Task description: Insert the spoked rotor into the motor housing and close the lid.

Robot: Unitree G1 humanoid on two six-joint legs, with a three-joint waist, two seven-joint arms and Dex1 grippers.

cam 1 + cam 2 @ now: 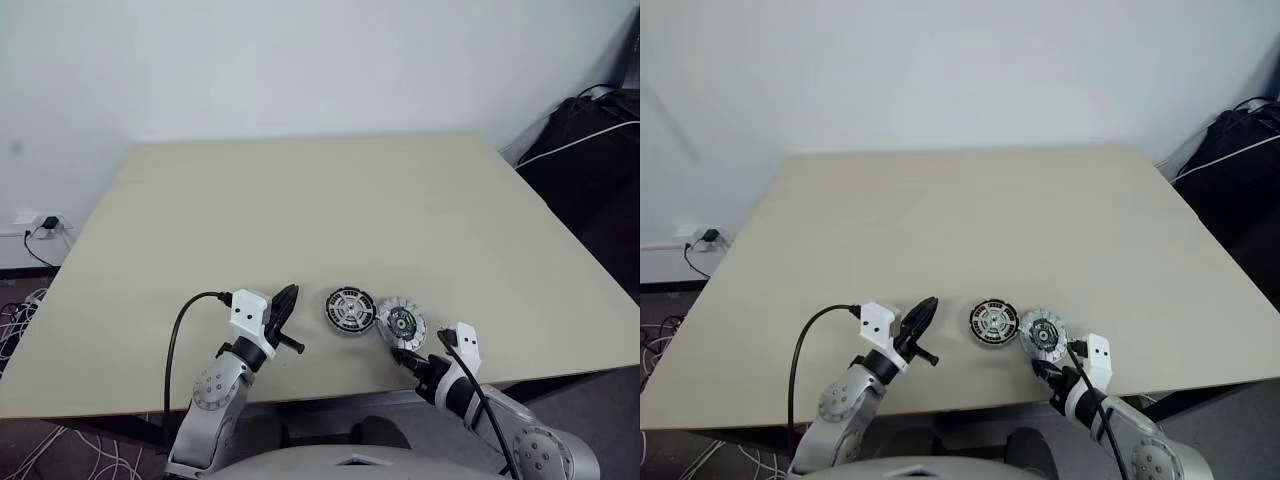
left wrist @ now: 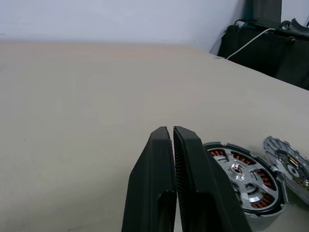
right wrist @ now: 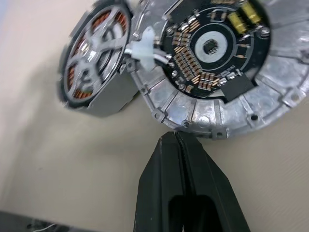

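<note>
While the spoked rotor (image 1: 349,310) sits in the motor housing (image 3: 108,99) near the table's (image 1: 320,220) front edge, the lid (image 1: 401,322) lies touching it, both grippers, left (image 1: 287,296) and right (image 1: 398,354), closed and empty.

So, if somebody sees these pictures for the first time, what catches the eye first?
Two round metal parts lie side by side near the table's front edge: the spoked rotor sitting over copper windings, and the lid at its right, touching it. The left gripper is shut, left of the rotor; the right gripper, also shut, points at the lid's rim.
</note>
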